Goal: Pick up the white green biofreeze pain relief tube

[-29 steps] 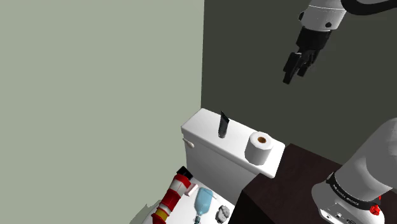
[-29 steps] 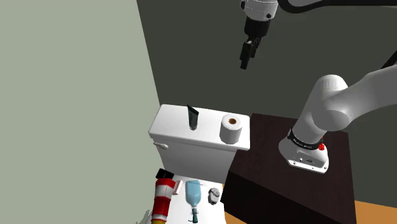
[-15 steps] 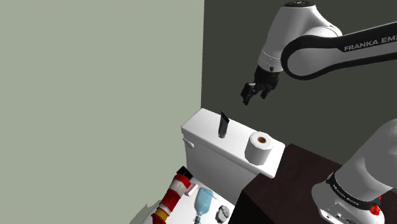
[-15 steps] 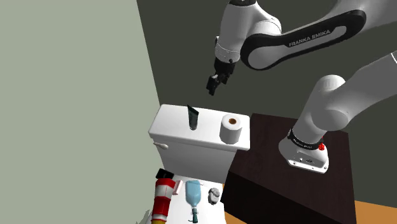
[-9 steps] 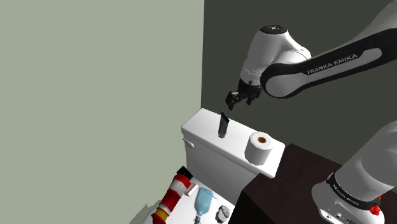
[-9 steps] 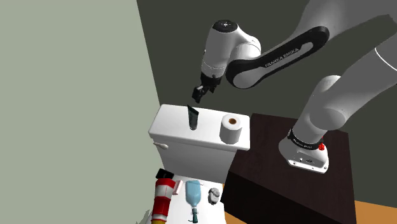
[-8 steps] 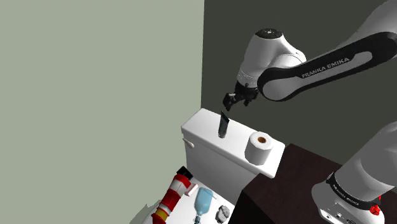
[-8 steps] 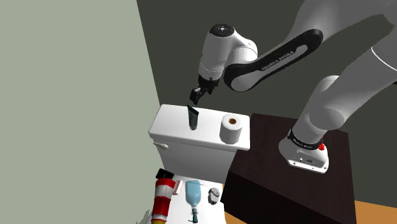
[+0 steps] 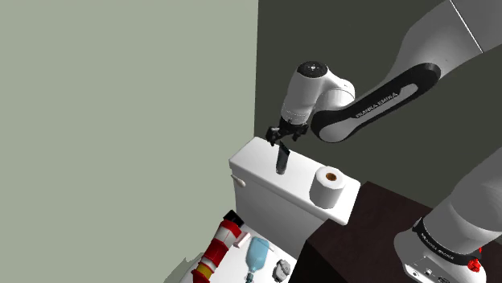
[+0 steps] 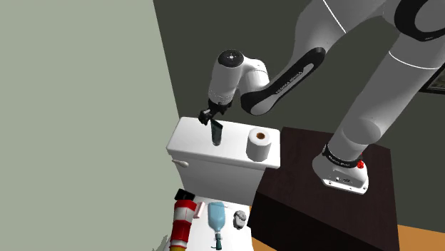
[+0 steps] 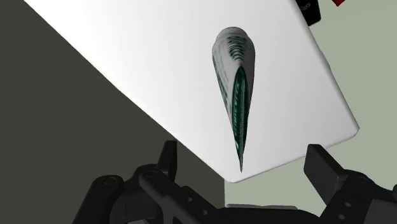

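The tube (image 9: 281, 159) stands upright on the white toilet tank lid (image 9: 256, 163), crimped end up, and looks dark in the shoulder view. It appears the same way in the second exterior view, tube (image 10: 217, 133) on lid (image 10: 191, 140). From the wrist camera the tube (image 11: 233, 89) is white with green print. My gripper (image 9: 277, 139) hangs just above its top end, also gripper (image 10: 209, 119). The gripper (image 11: 245, 162) is open, and the tube's thin tip lies between the spread fingers (image 11: 168, 156) without touching them.
A toilet paper roll (image 9: 328, 186) stands on the lid beside the tube. Below the tank lie a red and white extinguisher (image 9: 216, 252), a blue bottle (image 9: 257, 255) and a small grey object (image 9: 281, 269). The dark stand (image 9: 366, 229) adjoins the tank; walls close behind.
The arm has swung down and toward the shoulder view's left, bringing the gripper from high above the stand to just over the tube's top. The tube has not moved.
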Tool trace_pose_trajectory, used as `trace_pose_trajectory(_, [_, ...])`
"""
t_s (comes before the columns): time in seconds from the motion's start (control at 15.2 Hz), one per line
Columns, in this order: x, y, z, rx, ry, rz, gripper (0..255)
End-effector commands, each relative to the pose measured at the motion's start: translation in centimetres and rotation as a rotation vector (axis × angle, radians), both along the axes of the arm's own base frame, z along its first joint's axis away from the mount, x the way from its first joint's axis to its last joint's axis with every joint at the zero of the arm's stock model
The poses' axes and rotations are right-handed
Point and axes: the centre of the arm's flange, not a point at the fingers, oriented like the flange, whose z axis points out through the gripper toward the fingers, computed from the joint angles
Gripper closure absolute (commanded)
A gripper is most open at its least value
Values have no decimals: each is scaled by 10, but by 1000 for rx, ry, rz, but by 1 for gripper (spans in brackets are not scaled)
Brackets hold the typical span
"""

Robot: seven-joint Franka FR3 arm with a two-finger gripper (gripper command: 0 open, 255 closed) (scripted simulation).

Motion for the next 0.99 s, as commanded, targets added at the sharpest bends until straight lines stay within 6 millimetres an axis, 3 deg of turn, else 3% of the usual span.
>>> trace_pose_trajectory(0.0, [2,0,-12,1,-2,-1,0])
trace_pose_trajectory(0.33, [2,0,-30,1,-2,-1,0])
trace_pose_trajectory(0.4, [2,0,-30,1,-2,-1,255])
trace_pose_trajectory(0.92, [2,0,-30,1,-2,-1,255])
